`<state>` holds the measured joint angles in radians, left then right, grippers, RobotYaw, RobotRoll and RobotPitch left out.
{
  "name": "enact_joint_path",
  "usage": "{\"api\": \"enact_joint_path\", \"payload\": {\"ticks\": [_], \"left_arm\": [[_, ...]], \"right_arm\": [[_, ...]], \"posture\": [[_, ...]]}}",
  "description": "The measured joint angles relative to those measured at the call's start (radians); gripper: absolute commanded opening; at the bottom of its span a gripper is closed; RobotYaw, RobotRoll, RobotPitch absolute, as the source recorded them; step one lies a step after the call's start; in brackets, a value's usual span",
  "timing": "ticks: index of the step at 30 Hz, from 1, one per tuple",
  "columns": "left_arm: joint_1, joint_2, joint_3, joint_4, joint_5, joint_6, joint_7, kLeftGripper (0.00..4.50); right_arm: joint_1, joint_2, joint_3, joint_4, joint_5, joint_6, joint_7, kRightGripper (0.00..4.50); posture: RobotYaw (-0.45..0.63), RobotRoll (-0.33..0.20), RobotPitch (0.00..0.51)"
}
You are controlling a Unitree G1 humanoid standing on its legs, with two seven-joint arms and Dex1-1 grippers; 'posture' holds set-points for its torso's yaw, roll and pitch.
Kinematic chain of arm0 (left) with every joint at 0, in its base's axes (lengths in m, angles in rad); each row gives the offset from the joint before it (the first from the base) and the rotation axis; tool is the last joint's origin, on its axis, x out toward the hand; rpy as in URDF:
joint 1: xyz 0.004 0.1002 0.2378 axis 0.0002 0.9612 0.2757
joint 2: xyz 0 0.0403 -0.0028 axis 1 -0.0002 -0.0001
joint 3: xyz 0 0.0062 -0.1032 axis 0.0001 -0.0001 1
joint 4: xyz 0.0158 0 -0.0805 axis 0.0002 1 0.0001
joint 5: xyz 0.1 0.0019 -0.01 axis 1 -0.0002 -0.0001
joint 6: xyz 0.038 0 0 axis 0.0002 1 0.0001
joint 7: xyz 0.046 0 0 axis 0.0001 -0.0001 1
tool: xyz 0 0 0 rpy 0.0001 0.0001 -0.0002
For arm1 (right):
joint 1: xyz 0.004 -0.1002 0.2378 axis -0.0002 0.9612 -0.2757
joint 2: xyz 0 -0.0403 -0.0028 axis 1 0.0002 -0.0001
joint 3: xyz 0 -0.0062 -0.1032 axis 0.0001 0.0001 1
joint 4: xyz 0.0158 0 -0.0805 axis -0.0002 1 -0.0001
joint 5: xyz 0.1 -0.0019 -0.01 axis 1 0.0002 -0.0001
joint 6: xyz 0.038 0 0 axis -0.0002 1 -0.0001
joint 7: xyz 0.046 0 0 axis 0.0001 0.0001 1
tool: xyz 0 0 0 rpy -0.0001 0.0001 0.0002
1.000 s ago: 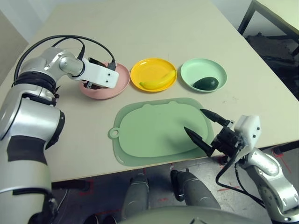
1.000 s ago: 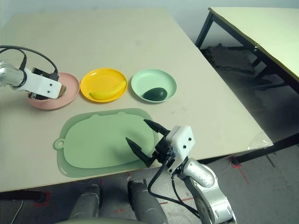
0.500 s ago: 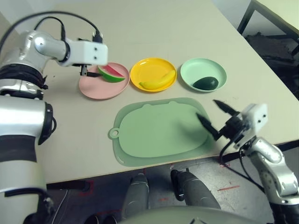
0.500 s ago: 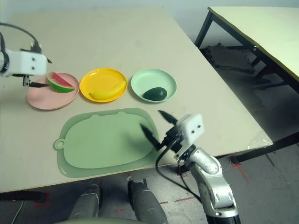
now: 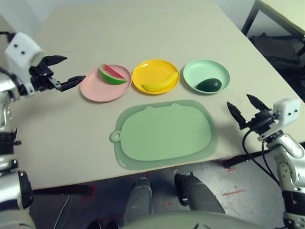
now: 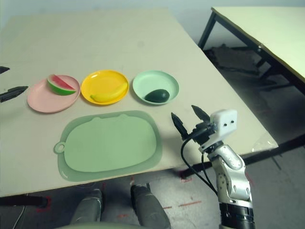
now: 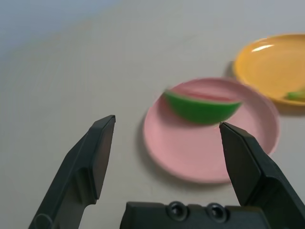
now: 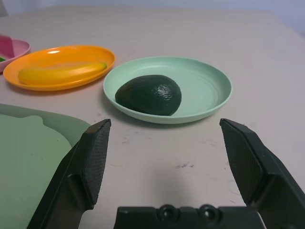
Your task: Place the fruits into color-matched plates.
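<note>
we note a beige table [image 5: 157,28] | pale-green cutting mat [image 5: 162,133] lying flat near its front edge | second table [image 6: 267,28] standing apart, far right

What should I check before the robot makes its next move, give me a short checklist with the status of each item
1. Watermelon wedge in pink plate: ok.
2. Banana in yellow plate: ok.
3. Avocado in mint green plate: ok.
4. Left gripper open, holding nothing, apart from the pink plate: ok.
5. Right gripper open, holding nothing, over the table's near right part: ok.
6. Cutting mat bare: ok.
</note>
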<state>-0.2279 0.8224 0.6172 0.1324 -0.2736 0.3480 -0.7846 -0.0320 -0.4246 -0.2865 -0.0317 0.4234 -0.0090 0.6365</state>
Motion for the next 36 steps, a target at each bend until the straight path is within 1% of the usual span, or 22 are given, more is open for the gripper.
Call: {"api": "enact_joint_path", "payload": {"ticks": [3,4,7,12,18,22,28,31,36], "left_arm": [[0.104,-0.091,0.063,-0.025,-0.028,0.020,0.092,4.47],[0.123,-0.105,0.073,-0.027,-0.036,0.021,0.115,4.47],[0.165,-0.141,0.090,-0.051,-0.055,0.019,0.170,4.47],[0.209,-0.184,0.088,-0.066,-0.085,0.009,0.215,4.47],[0.268,-0.260,0.063,-0.084,-0.110,-0.015,0.237,4.47],[0.309,-0.292,0.035,-0.085,-0.117,-0.064,0.220,4.47],[0.316,-0.293,0.032,-0.036,-0.136,-0.153,0.181,4.47],[0.320,-0.281,0.037,-0.003,-0.148,-0.178,0.169,4.47],[0.321,-0.250,0.039,-0.002,-0.156,-0.193,0.169,4.47]], "right_arm": [[-0.002,-0.017,-0.021,0.030,0.005,-0.034,0.031,4.50],[-0.003,-0.018,-0.024,0.032,0.009,-0.040,0.037,4.50],[-0.004,-0.018,-0.025,0.036,0.017,-0.053,0.056,4.50],[-0.005,-0.016,-0.031,0.060,0.026,-0.060,0.064,4.50],[0.010,-0.013,-0.096,0.143,0.042,-0.102,0.061,4.50],[0.036,-0.009,-0.140,0.186,0.055,-0.143,0.063,4.50],[0.054,-0.004,-0.189,0.252,0.087,-0.187,0.076,4.50],[0.054,-0.016,-0.213,0.326,0.087,-0.217,0.092,4.50],[0.020,-0.033,-0.217,0.417,0.087,-0.261,0.119,4.50]], "posture": [[0.04,0.000,0.187],[0.04,0.000,0.186],[0.04,0.000,0.185],[0.04,0.000,0.185],[0.04,0.000,0.182],[0.04,0.000,0.173],[0.04,0.000,0.163],[0.05,0.000,0.165],[0.06,0.000,0.168]]}}
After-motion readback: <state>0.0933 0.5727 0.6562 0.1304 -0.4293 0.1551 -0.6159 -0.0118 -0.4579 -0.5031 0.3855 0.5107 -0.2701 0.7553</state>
